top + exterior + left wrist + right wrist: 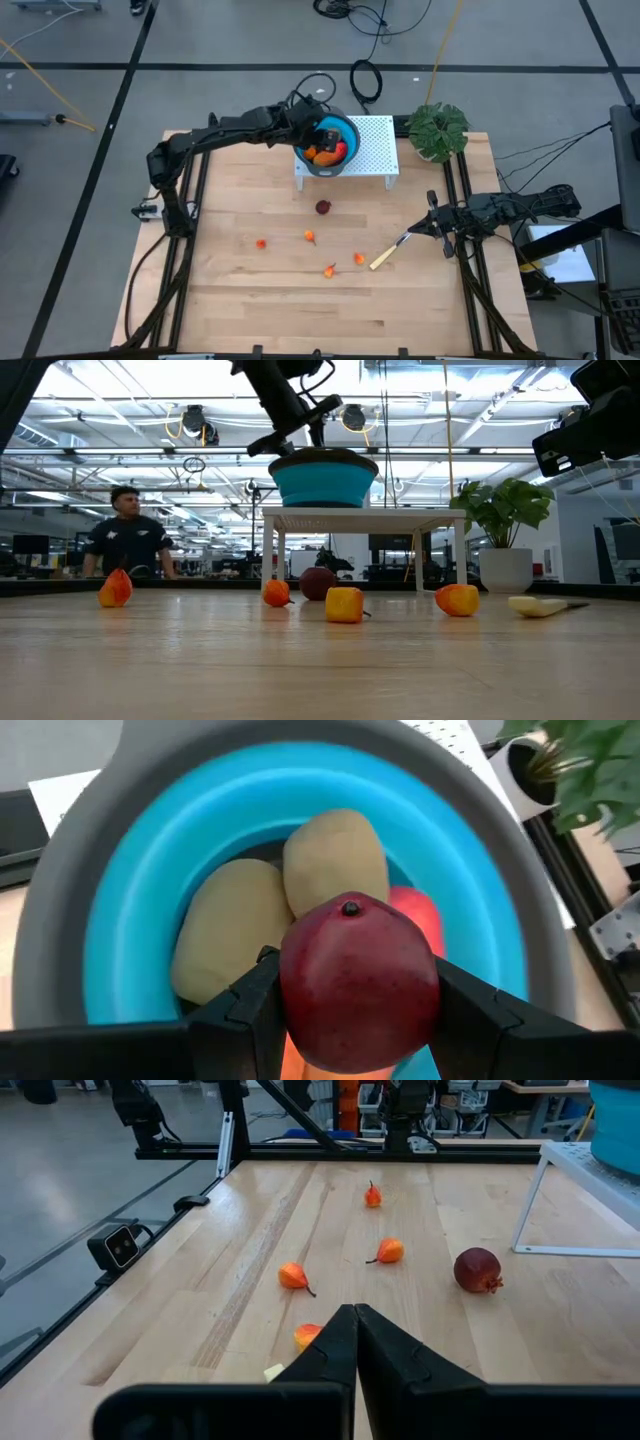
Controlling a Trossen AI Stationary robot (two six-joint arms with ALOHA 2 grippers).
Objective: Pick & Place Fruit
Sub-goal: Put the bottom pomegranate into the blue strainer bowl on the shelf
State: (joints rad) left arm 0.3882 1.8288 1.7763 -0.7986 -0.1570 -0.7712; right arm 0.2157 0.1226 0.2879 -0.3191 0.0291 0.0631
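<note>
A dark red ball (pixel 358 985) sits clamped in the left gripper (pixel 350 1010) jaws above the blue bowl (pixel 140 890), over two brownish ovals (pixel 335 855). Another red ball (pixel 323 207) lies on the table (pixel 250 300). Right gripper (pixel 355 1335) jaws closed, empty

Bowl (pixel 150 890) blue inside, grey rim; in it two tan-green ovals (pixel 335 855), a bright red fruit and orange fruit. Lower centre of the high view: small orange bits (pixel 312 237) on pale wood table (pixel 250 300). White perforated stand (pixel 375 140), upper centre.
</note>
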